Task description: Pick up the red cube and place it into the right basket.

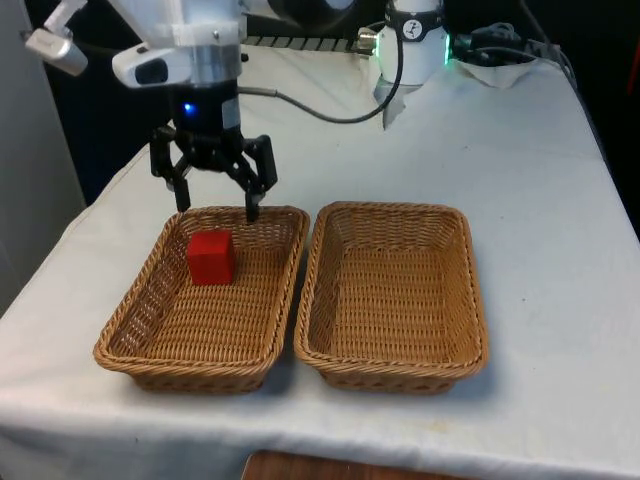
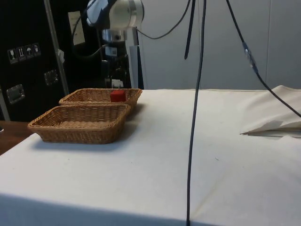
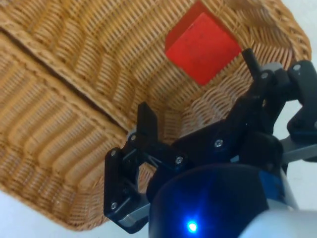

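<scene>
Two rectangular woven wicker baskets, side by side on the white tablecloth (image 1: pixel 560 200); rims near, perhaps touching, though the gap is hard to judge. Basket on the front view's left (image 1: pixel 150 335): holds the small red cube (image 1: pixel 211 257), resting on the weave near its far end, upright, apart from the walls. Basket on the front view's right (image 1: pixel 478 300): nothing in it. Black two-finger gripper (image 1: pixel 215 208): hangs above the far rim of the cube's basket, fingers spread wide, gripping nothing; cube lies just ahead of the fingertips, not between them. Risks, as judged: a descent from this offset could land a finger on the rim or on the cube's top; a shallow grip could let it slip in transit.
</scene>
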`<control>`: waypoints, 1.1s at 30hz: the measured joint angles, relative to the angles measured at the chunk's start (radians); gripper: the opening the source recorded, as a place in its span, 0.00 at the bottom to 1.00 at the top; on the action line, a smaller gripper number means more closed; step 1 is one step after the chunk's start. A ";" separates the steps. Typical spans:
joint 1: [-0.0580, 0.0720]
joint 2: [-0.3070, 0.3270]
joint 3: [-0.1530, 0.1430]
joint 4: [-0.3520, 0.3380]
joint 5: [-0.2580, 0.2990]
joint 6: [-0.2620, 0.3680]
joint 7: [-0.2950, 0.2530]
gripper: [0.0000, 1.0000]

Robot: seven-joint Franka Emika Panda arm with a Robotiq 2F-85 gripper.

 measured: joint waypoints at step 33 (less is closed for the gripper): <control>0.142 -0.323 0.019 -0.242 -0.222 -0.003 0.142 1.00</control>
